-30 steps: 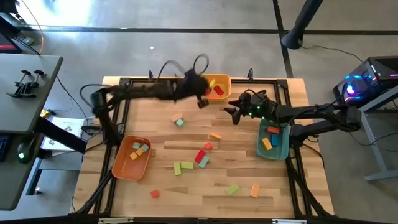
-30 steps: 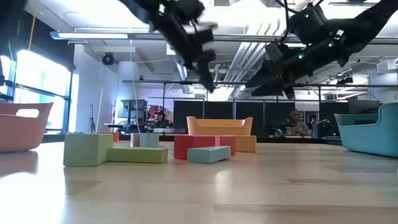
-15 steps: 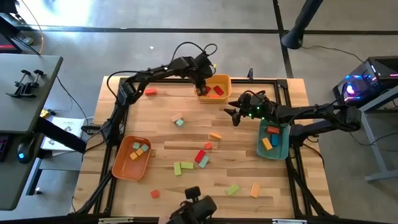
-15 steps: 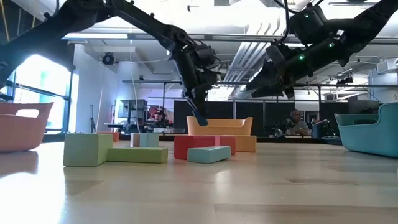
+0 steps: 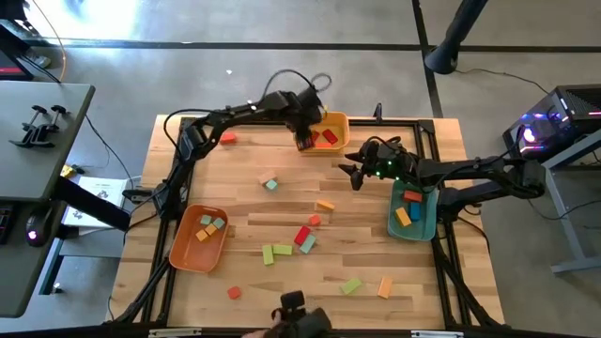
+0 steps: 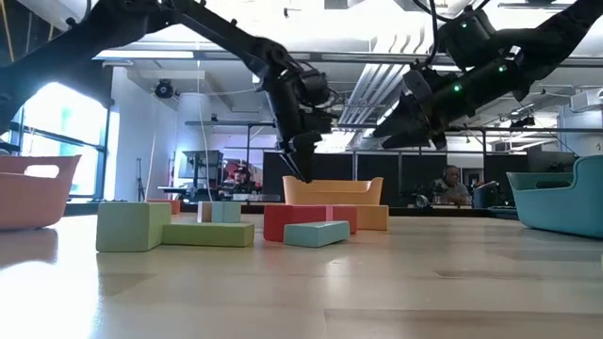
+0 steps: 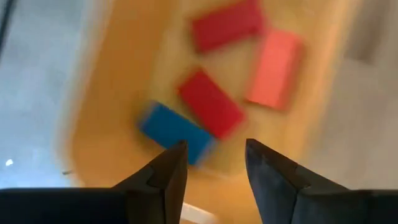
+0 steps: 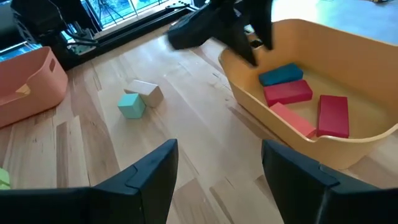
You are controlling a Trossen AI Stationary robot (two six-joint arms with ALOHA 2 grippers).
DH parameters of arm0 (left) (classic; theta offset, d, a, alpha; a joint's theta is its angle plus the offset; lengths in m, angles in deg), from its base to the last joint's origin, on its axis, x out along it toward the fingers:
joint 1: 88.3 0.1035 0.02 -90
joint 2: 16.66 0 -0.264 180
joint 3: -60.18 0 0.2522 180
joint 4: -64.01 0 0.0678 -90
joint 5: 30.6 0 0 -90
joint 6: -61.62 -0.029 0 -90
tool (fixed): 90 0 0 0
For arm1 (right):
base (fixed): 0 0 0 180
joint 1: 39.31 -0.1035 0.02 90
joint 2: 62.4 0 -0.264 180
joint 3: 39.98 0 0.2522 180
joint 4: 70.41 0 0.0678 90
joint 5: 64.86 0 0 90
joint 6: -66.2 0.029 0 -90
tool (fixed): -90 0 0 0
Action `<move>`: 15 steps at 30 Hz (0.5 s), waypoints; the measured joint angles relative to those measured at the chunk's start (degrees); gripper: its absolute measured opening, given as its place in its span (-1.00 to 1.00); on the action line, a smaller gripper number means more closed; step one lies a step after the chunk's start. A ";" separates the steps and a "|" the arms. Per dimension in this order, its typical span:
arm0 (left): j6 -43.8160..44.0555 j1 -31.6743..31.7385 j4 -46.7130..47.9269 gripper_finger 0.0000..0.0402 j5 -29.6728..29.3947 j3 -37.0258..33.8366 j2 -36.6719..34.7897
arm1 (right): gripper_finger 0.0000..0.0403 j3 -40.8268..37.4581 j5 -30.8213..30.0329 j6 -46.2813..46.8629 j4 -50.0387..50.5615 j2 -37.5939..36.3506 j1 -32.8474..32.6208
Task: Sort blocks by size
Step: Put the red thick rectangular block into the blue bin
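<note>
My left gripper [image 5: 305, 141] is open and empty above the left end of the yellow tray [image 5: 334, 117] at the table's far edge. In the left wrist view its fingers [image 7: 214, 162] stand over a blue block [image 7: 177, 132], two red blocks [image 7: 210, 102] and a salmon block [image 7: 275, 68], all lying flat on the tray's floor. My right gripper [image 5: 349, 174] is open and empty in the air between the yellow tray and the teal tray [image 5: 427, 230]. Several loose blocks [image 5: 303, 235] lie flat on the table's middle and near part.
An orange tray [image 5: 183, 253] with small blocks stands near left; the teal tray holds several blocks. A tan and teal pair [image 8: 140, 99] lies left of the yellow tray [image 8: 273, 143]. A red block [image 5: 227, 138] lies far left. A dark thing [image 5: 300, 314] shows at the near edge.
My left gripper has come down over the yellow tray's left end. Half a second ago a blue block hung at its fingertips; now that block lies in the tray and the fingers are empty.
</note>
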 joint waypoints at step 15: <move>4.27 -15.14 -15.36 -0.57 -6.10 -18.45 -17.53 | 0.12 -0.02 -0.37 -2.33 3.92 0.02 -7.99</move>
